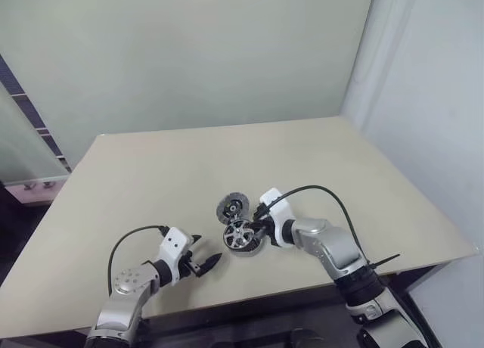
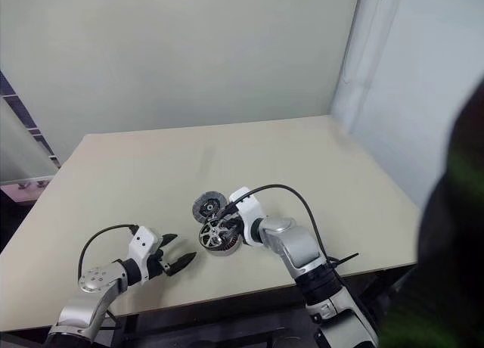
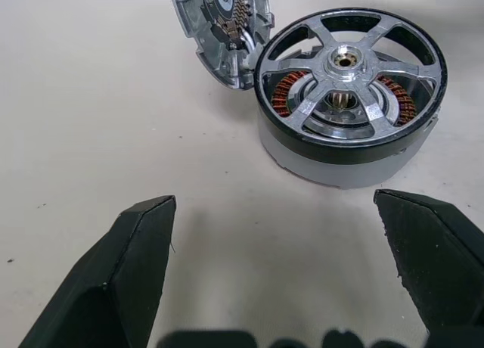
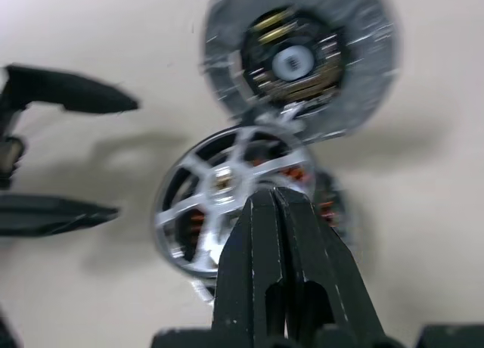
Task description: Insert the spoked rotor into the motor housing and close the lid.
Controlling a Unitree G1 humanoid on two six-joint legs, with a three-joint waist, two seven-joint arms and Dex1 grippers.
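Note:
The spoked rotor [image 3: 349, 60], silvery with a dark outer rim, lies on top of the motor housing [image 3: 340, 165], and copper windings show between its spokes. Just behind them the lid [image 1: 233, 206] leans tilted, its inner side facing the rotor. My right gripper [image 4: 277, 195] is shut, its tips at the rotor's [image 4: 227, 189] near rim, and I see nothing between the fingers. Nearer the table's front edge, my left gripper [image 1: 206, 248] stands open and empty, pointing at the housing from a short way off.
Everything sits on a beige table [image 1: 151, 174] near its front edge. A pale wall runs behind, and a white wall [image 1: 431, 98] closes in on the right. Bare tabletop spreads behind and to both sides.

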